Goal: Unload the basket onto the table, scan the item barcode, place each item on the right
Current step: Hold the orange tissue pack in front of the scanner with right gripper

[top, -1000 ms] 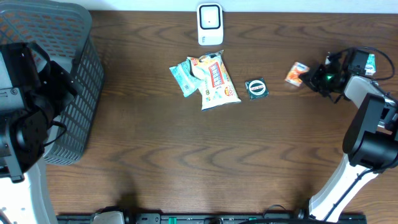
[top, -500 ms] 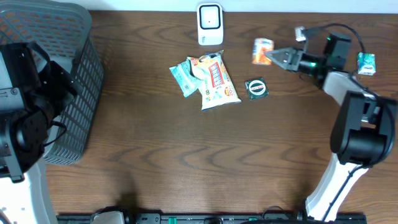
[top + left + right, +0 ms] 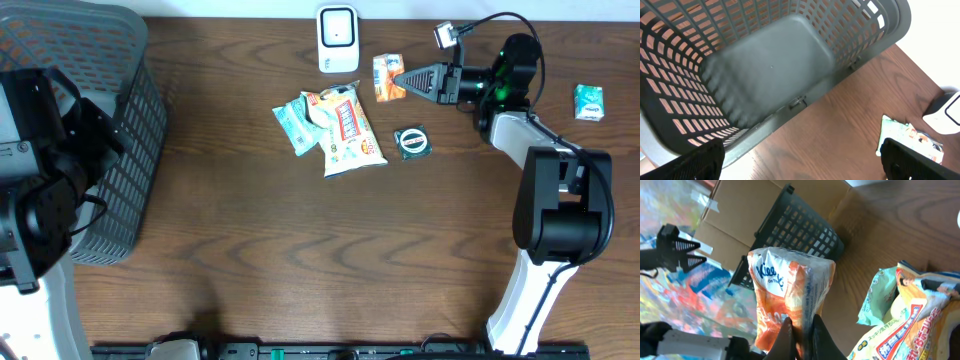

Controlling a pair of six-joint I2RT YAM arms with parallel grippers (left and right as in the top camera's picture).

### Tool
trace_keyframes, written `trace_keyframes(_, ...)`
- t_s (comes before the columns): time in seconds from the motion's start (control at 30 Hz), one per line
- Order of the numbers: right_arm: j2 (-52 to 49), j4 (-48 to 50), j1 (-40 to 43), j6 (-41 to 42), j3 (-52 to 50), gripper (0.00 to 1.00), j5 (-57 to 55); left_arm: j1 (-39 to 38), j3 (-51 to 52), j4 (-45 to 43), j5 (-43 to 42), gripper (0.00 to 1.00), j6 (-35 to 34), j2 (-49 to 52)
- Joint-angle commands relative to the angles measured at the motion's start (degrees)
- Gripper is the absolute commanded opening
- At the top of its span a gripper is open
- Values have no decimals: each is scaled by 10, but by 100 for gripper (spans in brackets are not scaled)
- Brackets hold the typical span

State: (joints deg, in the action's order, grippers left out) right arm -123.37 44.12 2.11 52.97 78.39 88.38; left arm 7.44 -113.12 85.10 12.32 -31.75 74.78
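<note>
Tissue pk in R jaws, long axis crosswise, near scanner

left arm: far left | left fingers: spread wide | right arm: extended leftward | right fingers: pinched together

Dark brown wood-grain table top smooth with a low sheen; grey lattice plastic basket matt, its solid floor faintly satin; orange-and-white soft film packet glossy and creased; white plastic scanner stand smooth, shiny; yellow-and-red crinkled snack bag glossy.
</note>
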Motion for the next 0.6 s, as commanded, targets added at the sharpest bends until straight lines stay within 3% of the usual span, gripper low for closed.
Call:
trace_keyframes(0.0,-6,2,0,41,4,1,11,3,-4,2,2,98,-5,1)
trace_keyframes(0.57,-6,3,-26,45,4,1,11,3,-4,2,2,98,-5,1)
